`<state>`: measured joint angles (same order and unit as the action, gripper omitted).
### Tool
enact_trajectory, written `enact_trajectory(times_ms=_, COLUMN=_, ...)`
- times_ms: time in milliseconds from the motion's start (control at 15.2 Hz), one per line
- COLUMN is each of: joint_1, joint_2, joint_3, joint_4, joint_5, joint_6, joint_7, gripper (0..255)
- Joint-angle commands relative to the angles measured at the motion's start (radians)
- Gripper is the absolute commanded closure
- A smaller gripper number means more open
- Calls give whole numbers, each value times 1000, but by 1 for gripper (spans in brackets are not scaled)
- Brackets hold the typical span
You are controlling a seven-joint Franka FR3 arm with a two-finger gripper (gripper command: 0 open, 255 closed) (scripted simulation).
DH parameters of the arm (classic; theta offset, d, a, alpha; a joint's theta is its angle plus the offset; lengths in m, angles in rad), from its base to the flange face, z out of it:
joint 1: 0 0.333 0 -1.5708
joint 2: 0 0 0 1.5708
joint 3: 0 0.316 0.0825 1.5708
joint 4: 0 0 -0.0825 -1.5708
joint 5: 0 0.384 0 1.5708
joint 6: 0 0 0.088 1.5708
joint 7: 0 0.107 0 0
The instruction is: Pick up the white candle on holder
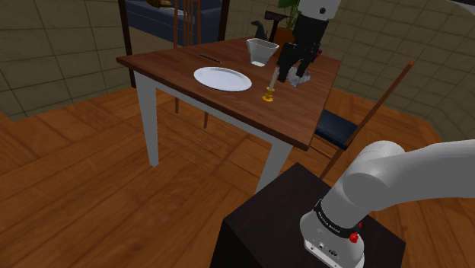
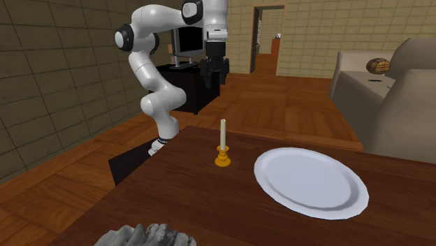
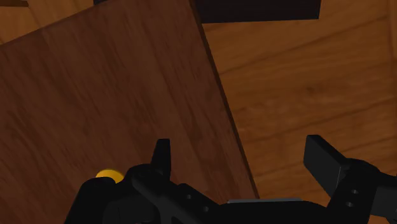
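While the candle (image 1: pixel 269 84) stands upright on the table (image 1: pixel 304 106) near the plate (image 1: pixel 222 78), the gripper (image 1: pixel 294 76) hangs above it, a bit aside (shoulder view). From the second camera, they look well apart. At the wrist, the fingers (image 3: pixel 162 153) stand wide, holding nothing. I'd say nothing is done yet: lowering, squeezing and lifting are left.

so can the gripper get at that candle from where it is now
Probably yes. The candle stands upright on its yellow holder with bare table around it, the plate apart. The gripper hangs above with fingers open, but the holder sits outside them, so it must shift sideways first.
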<state>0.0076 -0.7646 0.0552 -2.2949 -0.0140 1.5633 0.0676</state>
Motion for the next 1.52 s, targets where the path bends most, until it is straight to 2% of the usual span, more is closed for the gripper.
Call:
enact_trajectory(times_ms=0, joint_1=0, joint_2=0, joint_3=0, joint_4=0, joint_5=0, joint_6=0, joint_7=0, gripper=0)
enact_trajectory(times_ms=594, joint_1=-114, joint_2=98, joint_3=-38, joint_4=-119, joint_5=-70, joint_6=396, joint_7=115, gripper=0)
enact_trajectory(times_ms=1188, joint_1=-241, joint_2=274, joint_3=-77, joint_4=-143, joint_5=-145, joint_6=772, joint_7=253, gripper=0)
enact_trajectory(times_ms=1320, joint_1=-269, joint_2=317, joint_3=-85, joint_4=-137, joint_5=-162, joint_6=846, joint_7=286, gripper=0)
enact_trajectory(times_ms=1452, joint_1=-272, joint_2=325, joint_3=-84, joint_4=-158, joint_5=-166, joint_6=874, joint_7=291, gripper=0)
